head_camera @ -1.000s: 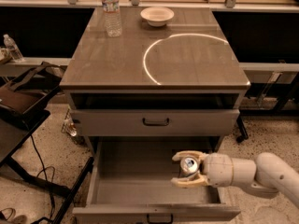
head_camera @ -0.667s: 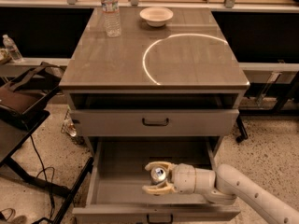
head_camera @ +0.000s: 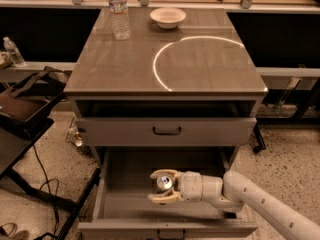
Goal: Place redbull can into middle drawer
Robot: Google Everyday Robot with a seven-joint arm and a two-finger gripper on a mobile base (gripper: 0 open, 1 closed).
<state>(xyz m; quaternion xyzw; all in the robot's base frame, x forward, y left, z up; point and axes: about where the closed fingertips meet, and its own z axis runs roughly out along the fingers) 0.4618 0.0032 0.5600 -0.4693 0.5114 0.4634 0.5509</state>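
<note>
Gripper: the two-finger gripper (head_camera: 163,186) with cream-coloured fingers (head_camera: 161,199) sits in the lower middle of the frame, inside the open drawer. It points toward the left edge of the picture.
Grip state: the fingers are clamped on the can, one above it and one below it in the picture.
Can: the slim silver-topped metal redbull can (head_camera: 164,182) is held between those fingers. Only its round lid end faces the camera, so whether it touches the drawer floor cannot be told.
Arm: the white rounded robot arm (head_camera: 252,202) comes in from the lower right corner and crosses the drawer's right side.
Open drawer: the wide grey metal middle drawer (head_camera: 102,193) is pulled out at the bottom centre, showing its deep tray. A small dark bar handle (head_camera: 170,232) sits on its front at the bottom edge.
Closed drawer: a grey drawer front (head_camera: 110,131) just above it shows no tray.
Cabinet top: the brown rectangular cabinet top (head_camera: 115,64) fills the upper middle and carries a bright curved arc of light (head_camera: 159,60).
Bottle: a clear plastic water bottle (head_camera: 119,12) stands upright on that top at upper left.
Bowl: a pale shallow bowl (head_camera: 168,17) rests near the top's far edge, just right of the bottle and apart from it.
</note>
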